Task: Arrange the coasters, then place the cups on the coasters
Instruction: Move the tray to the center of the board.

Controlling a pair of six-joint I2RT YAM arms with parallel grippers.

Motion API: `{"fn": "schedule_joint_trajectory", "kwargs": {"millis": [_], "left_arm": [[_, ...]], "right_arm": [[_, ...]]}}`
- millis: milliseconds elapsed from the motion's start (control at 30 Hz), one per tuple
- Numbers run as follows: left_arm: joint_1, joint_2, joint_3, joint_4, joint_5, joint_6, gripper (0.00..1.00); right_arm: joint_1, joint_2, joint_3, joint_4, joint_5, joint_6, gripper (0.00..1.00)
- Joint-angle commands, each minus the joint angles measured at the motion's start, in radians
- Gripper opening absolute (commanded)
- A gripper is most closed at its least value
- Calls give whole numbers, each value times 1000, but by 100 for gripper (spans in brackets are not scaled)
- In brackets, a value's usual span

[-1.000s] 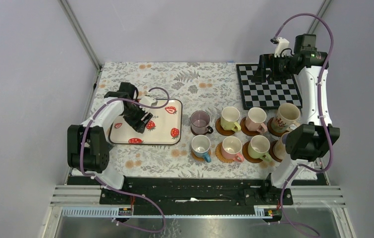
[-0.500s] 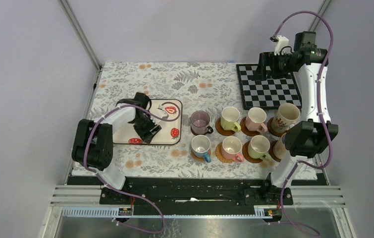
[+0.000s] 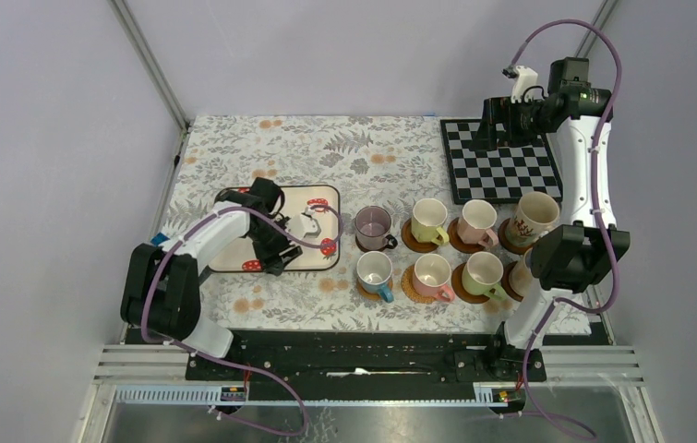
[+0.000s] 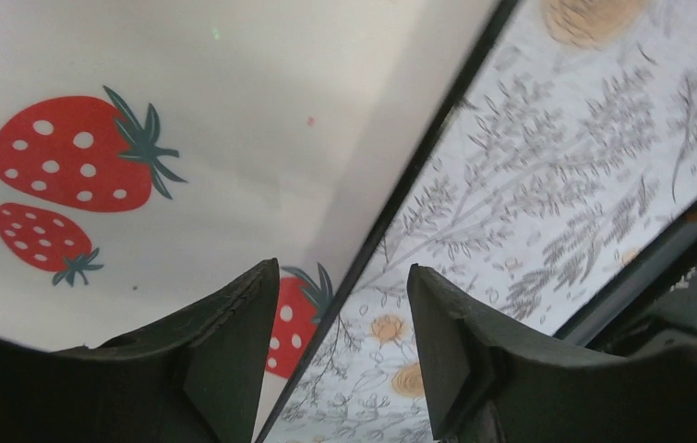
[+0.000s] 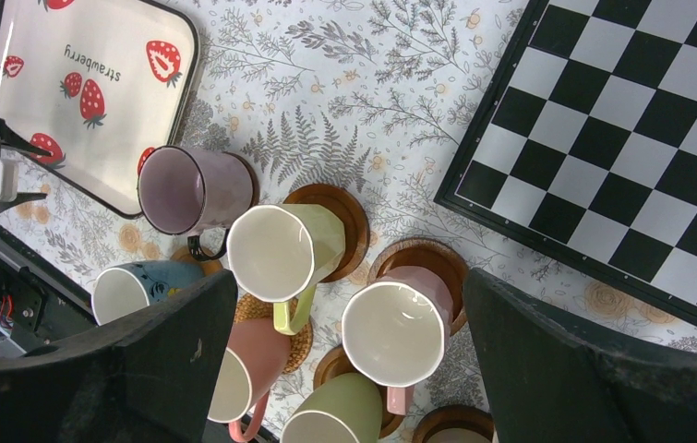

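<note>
Left jaws have drawn back over the strawberry tray's [image 4: 187, 74] near rim, half open, empty. Below the wide, empty right jaws, the cups [image 5: 390, 337] sit on coasters [image 5: 340, 208]; the left arm is still moving.

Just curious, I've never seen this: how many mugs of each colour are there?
Purple mug: 1
Yellow mug: 1
Pink mugs: 2
Green mug: 1
Blue mug: 1
Patterned cream mug: 1
Mug half hidden by right arm: 1
Total: 8
</note>
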Motion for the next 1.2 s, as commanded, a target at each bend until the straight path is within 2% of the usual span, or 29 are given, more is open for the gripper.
{"fn": "schedule_joint_trajectory", "kwargs": {"millis": [0, 233, 600, 800, 1167], "left_arm": [[1, -48, -36, -61, 48, 168, 59], [0, -29, -100, 54, 37, 193, 58], [-50, -42, -150, 39, 70, 228, 35], [-83, -60, -178, 23, 77, 234, 29], [-172, -119, -232, 11, 88, 188, 29]], "right_arm": [[-2, 12, 43, -25, -15, -12, 98], [-2, 13, 42, -33, -14, -6, 98], [-2, 8, 38, -32, -6, -13, 98], [-2, 21, 56, -42, -8, -17, 98], [-2, 21, 55, -44, -10, -20, 98]]}}
